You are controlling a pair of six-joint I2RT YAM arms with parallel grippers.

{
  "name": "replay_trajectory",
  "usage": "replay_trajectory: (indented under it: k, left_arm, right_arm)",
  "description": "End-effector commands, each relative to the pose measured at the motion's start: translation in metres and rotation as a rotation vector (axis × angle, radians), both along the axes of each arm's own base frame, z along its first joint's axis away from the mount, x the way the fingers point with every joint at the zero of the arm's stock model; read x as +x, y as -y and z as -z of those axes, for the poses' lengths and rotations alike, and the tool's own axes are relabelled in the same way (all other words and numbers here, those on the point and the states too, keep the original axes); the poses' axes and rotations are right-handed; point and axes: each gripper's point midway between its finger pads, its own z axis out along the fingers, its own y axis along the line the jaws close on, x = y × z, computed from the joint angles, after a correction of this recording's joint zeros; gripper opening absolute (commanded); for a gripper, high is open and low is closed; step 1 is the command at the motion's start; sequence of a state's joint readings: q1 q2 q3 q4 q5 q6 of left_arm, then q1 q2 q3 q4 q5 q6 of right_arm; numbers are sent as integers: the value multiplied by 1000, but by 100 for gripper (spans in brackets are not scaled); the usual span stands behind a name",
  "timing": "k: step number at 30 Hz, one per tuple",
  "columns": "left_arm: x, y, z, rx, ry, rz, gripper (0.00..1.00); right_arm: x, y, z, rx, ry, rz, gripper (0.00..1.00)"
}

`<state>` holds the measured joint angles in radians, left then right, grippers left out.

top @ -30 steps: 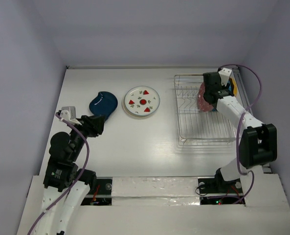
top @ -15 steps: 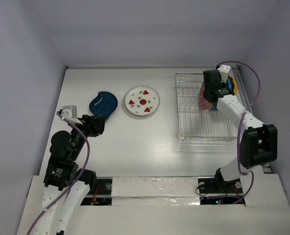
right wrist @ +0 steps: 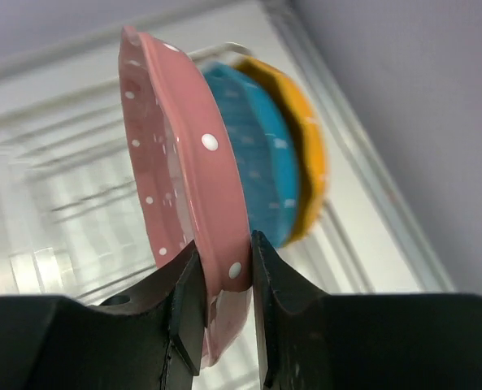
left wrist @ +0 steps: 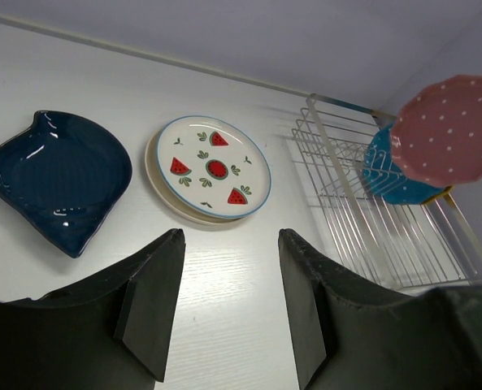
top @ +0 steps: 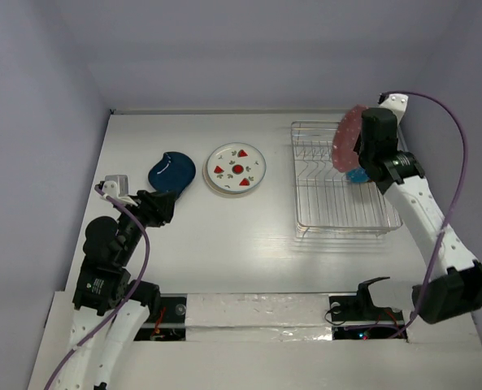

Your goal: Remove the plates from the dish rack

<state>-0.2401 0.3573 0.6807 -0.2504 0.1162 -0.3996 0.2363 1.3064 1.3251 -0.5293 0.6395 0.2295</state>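
The right gripper [right wrist: 223, 280] is clamped on the rim of the pink white-dotted plate [top: 348, 138], one finger on each face, and holds it on edge above the far right part of the dish rack [top: 330, 231]; the left wrist view shows this plate up off the wires, in front of the teal plate [left wrist: 384, 166]. The teal plate stands upright in the rack's slots, with the yellow plate [right wrist: 301, 138] just behind it (these two are the only plates visible in the rack). The rack itself sits on the right side of the white table [top: 224, 244]. Well apart from it, on the left, the dark blue plate [top: 172, 171] lies flat; just beside it the white plate with red fruit marks [top: 236, 168] lies on top of a cream plate [left wrist: 175, 210], whose rim shows beneath. The left gripper [left wrist: 230, 244] hangs near the blue plate with its fingers spread apart and nothing between them.
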Motion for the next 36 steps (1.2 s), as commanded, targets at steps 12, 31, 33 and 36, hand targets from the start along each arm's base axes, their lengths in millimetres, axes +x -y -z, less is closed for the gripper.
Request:
replay_trajectory:
  k: [12,31,33,36]
  left_arm:
    - [4,0,-10,-2,45,-3,47]
    - [3,-1,-10,-3,49,-5,47]
    - [3,0,-10,-4,47,-2,47]
    - [3,0,-10,-3,46,-3,47]
  right_arm:
    - [-47,-260,-100,684,398,-887,0]
    - [-121,-409,141,898,-181,-1056,0]
    - [-117,-404,154,873,-188,-1017,0]
    - [-112,-394,177,822,-222,-949,9]
